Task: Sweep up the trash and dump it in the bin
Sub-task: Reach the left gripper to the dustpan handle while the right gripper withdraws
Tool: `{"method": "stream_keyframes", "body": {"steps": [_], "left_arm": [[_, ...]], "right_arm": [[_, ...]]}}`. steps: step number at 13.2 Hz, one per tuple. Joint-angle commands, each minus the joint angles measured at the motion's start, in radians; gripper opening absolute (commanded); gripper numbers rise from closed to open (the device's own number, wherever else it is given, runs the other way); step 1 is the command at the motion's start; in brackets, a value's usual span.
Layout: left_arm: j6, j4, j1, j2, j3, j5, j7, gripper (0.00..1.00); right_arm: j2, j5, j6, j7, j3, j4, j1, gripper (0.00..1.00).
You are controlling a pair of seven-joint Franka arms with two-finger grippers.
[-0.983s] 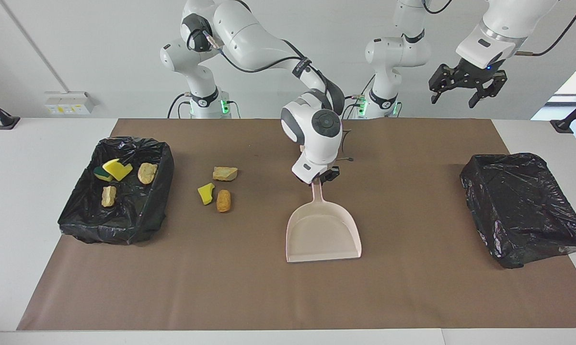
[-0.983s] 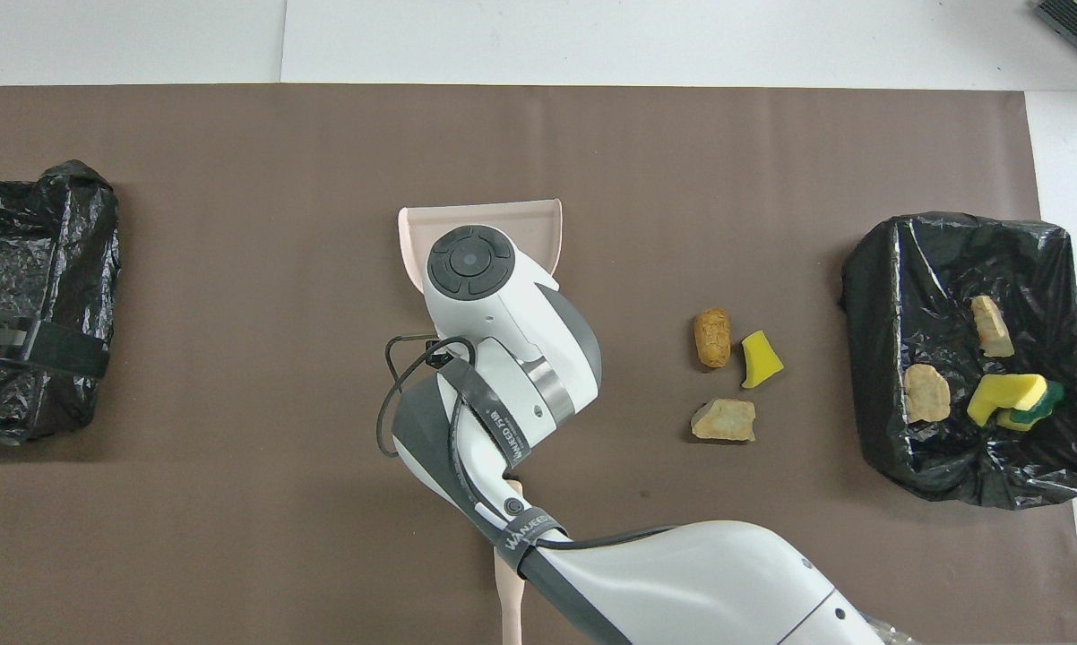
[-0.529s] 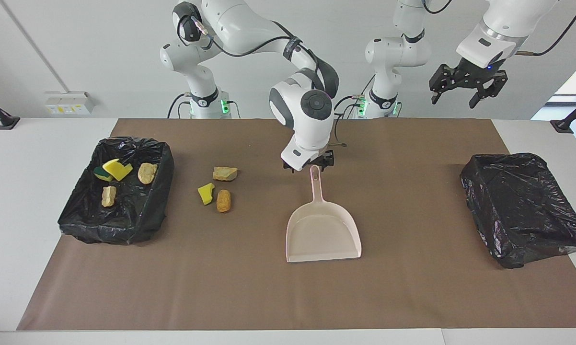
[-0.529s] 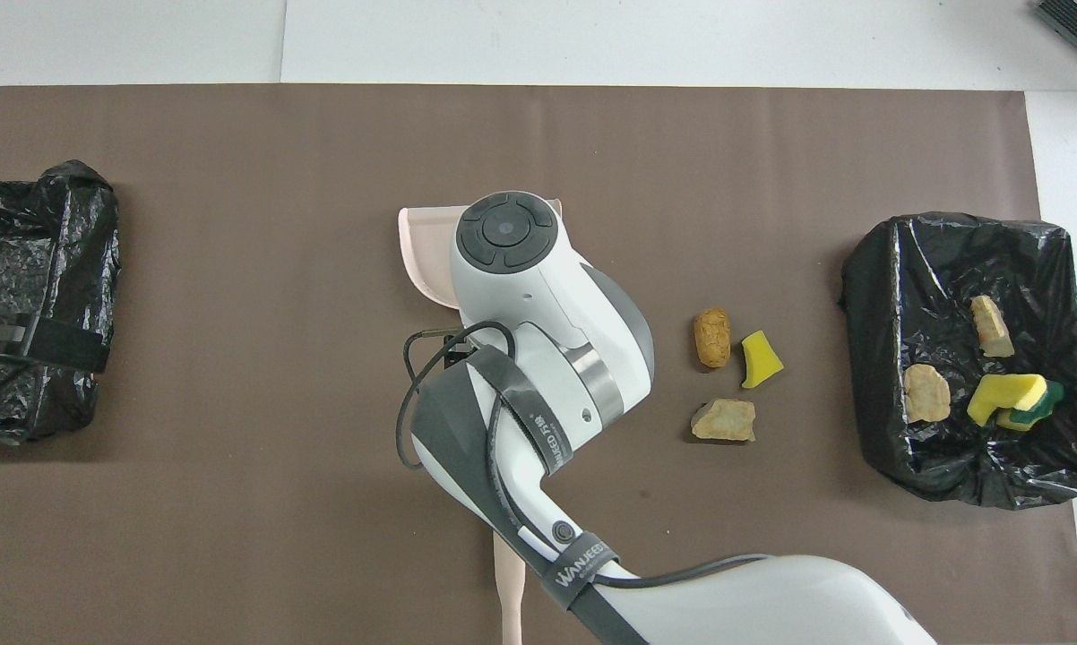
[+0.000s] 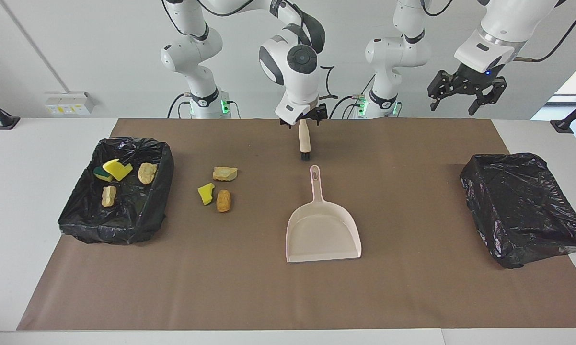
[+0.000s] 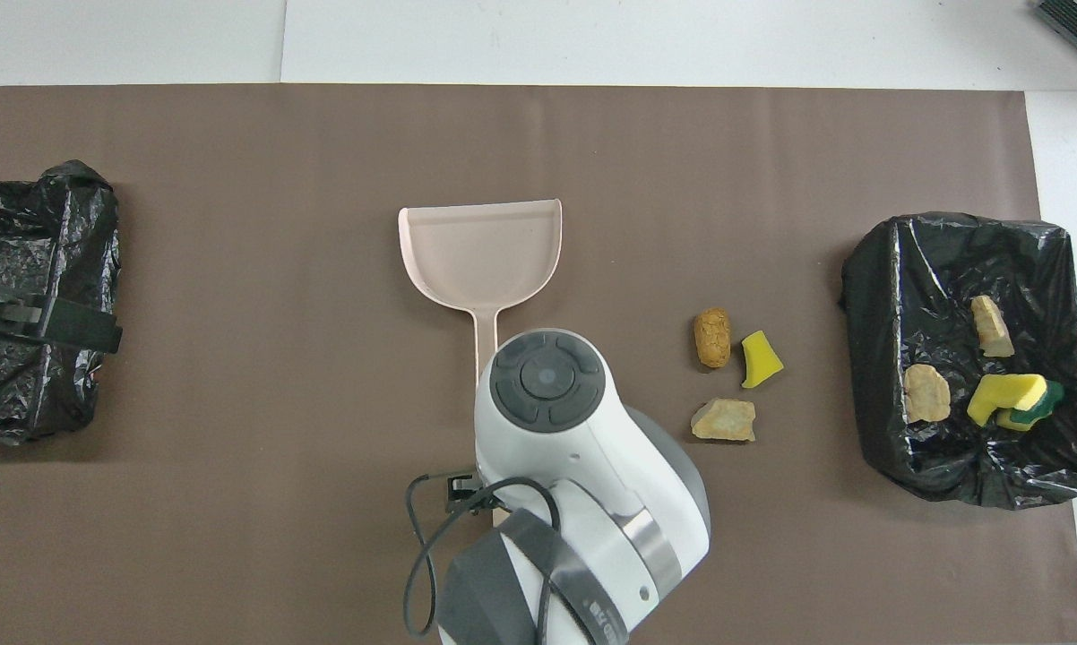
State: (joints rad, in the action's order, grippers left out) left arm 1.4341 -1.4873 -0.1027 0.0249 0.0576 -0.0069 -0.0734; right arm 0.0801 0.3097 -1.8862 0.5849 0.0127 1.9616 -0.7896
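The right gripper (image 5: 302, 120) hangs over the middle of the table's robot-side edge, jaws spread, just above the handle tip of a beige brush (image 5: 305, 139). The left gripper (image 5: 464, 93) waits raised and open at its own end, near an empty black-lined bin (image 5: 523, 206). Farther out lies the pink dustpan (image 5: 322, 230). Three trash pieces (image 5: 224, 201) lie beside it toward the right arm's end; four more (image 5: 117, 169) sit in the bin (image 5: 72, 211) there.
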Motion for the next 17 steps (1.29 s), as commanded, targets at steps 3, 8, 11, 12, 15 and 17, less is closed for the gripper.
{"method": "stream_keyframes", "body": {"steps": [3, 8, 11, 12, 15, 17], "left_arm": [[0.167, 0.002, -0.147, -0.121, 0.007, 0.018, 0.254, 1.0], [0.353, -0.091, -0.281, -0.186, 0.007, 0.016, 0.384, 1.0], [0.492, -0.174, -0.38, -0.264, 0.005, 0.018, 0.479, 1.0], [0.541, -0.174, -0.391, -0.298, 0.005, 0.019, 0.535, 1.0], [0.618, -0.2, -0.42, -0.355, 0.005, 0.019, 0.564, 1.0], [0.698, -0.273, -0.428, -0.352, 0.005, 0.021, 0.564, 1.0]], "right_arm": [[-0.146, 0.089, -0.232, 0.165, 0.003, 0.339, -0.138, 1.0], [-0.184, 0.092, -0.306, 0.259, 0.001, 0.45, -0.21, 1.0], [-0.189, 0.092, -0.312, 0.303, 0.0, 0.451, -0.249, 1.0], [-0.189, 0.092, -0.317, 0.305, 0.0, 0.451, -0.25, 1.0], [-0.189, 0.092, -0.363, 0.303, -0.002, 0.482, -0.277, 0.98], [-0.181, 0.092, -0.396, 0.299, -0.002, 0.494, -0.278, 0.8]]}}
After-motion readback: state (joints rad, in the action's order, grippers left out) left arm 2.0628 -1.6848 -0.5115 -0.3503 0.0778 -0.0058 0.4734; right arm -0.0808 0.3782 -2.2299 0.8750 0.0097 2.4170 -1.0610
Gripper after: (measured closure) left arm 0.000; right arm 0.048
